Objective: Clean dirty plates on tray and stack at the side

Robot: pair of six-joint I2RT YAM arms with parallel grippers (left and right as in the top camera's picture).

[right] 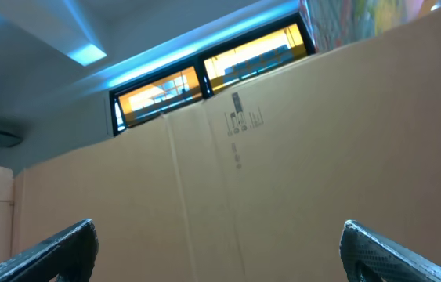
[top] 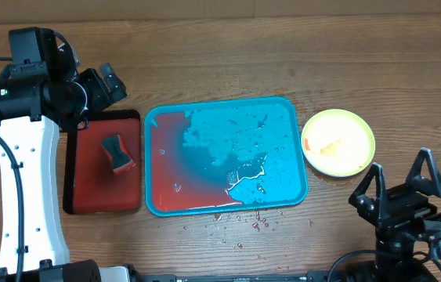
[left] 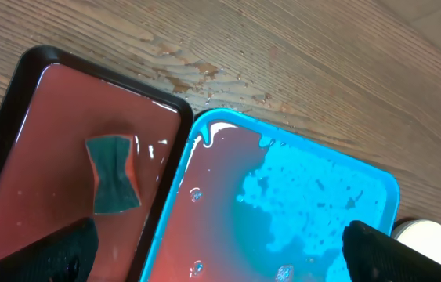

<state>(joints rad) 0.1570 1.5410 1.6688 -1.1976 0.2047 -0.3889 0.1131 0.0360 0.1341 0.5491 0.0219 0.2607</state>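
Note:
The turquoise tray (top: 283,125) lies mid-table with no plate on it; reddish water pools over its left and front part, and droplets cover the rest. It also takes up the right half of the left wrist view (left: 322,196). A yellow-green plate (top: 338,142) with an orange smear sits on the table just right of the tray; its pale edge (left: 428,235) shows in the left wrist view. My left gripper (top: 104,88) (left: 220,262) hangs open above the gap between the two trays, holding nothing. My right gripper (top: 399,177) (right: 220,254) stands open near the front right, pointing upward and away from the table.
A dark red, black-rimmed tray (top: 87,196) left of the turquoise one holds reddish water and a green-and-orange sponge (top: 117,153) (left: 113,174). Water drops spot the wood in front of the turquoise tray (top: 240,223). The right wrist view shows mostly a cardboard box (right: 283,172).

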